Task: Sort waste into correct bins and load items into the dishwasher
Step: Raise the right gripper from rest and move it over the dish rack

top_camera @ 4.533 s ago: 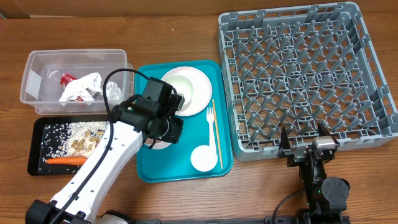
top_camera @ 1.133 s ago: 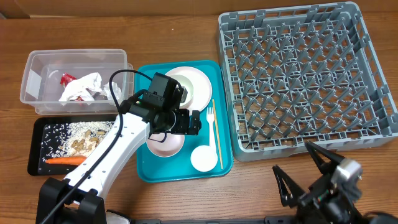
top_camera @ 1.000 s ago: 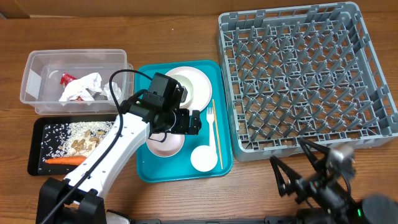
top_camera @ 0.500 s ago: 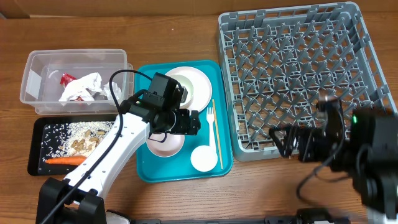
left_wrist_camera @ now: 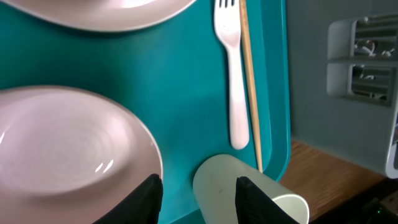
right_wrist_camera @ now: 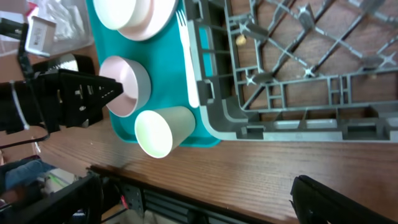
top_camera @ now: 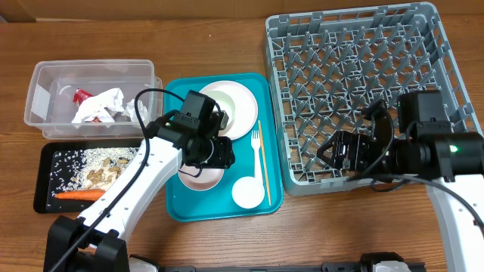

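Observation:
My left gripper (top_camera: 221, 155) is open just above the teal tray, straddling the gap between a white bowl (top_camera: 198, 177) and a small white cup (top_camera: 246, 193) standing upright. In the left wrist view its fingers (left_wrist_camera: 198, 198) frame the cup (left_wrist_camera: 249, 193), with the bowl (left_wrist_camera: 68, 149) at left and the fork (left_wrist_camera: 233, 74) and wooden stick (left_wrist_camera: 250, 81) ahead. A white plate (top_camera: 227, 109) sits at the tray's back. My right gripper (top_camera: 344, 147) is open and empty above the grey dish rack's (top_camera: 363, 83) front left corner.
The clear tub (top_camera: 45, 83) holds napkins (top_camera: 102, 106) and a red wrapper (top_camera: 82, 95). The black tray (top_camera: 44, 181) holds food scraps (top_camera: 98, 170) and a carrot (top_camera: 79, 195). The teal tray (top_camera: 181, 208) lies between the bins and the rack.
My right arm has swung up from the table's front edge to over the rack's front left corner. My left gripper has shifted slightly left and down toward the bowl.

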You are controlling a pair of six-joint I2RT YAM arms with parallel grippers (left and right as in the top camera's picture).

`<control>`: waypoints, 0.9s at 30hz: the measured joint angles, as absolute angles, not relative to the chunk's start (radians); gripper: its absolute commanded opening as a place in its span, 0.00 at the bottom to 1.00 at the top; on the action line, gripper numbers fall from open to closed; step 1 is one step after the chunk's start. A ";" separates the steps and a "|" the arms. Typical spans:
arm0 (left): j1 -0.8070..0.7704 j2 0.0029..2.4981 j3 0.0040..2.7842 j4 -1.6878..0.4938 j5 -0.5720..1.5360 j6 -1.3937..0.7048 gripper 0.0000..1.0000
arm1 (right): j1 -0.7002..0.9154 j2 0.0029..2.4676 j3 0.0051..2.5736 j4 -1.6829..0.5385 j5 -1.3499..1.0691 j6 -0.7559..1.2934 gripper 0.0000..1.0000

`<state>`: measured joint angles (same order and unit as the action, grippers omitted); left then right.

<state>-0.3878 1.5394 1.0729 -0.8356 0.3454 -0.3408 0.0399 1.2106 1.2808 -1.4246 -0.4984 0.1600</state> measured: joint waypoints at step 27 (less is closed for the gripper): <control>-0.508 1.539 1.184 -1.123 0.332 -0.338 0.38 | 0.040 1.221 1.281 -1.431 -0.467 0.157 1.00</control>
<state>-0.5076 1.5394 1.1835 -1.1233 0.3321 -0.3382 0.0399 1.2205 1.2808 -1.4311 -0.4671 0.1566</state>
